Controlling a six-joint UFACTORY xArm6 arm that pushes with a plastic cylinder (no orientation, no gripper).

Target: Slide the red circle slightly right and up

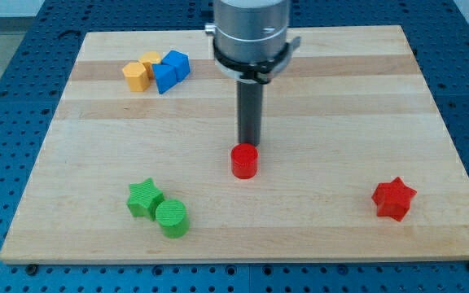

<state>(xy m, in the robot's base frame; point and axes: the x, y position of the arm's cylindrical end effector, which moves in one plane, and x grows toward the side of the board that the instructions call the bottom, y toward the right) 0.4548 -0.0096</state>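
The red circle (244, 160), a short red cylinder, stands on the wooden board (340, 98) near the middle, a little below centre. My tip (249, 145) is right at the circle's upper edge, on its far side toward the view's top, and seems to touch it or nearly so. The dark rod rises straight up from there into the grey arm head at the view's top.
A red star (394, 198) lies at the lower right. A green star (144, 198) and a green circle (172, 218) touch at the lower left. Two yellow blocks (141, 72) and two blue blocks (171, 70) cluster at the upper left.
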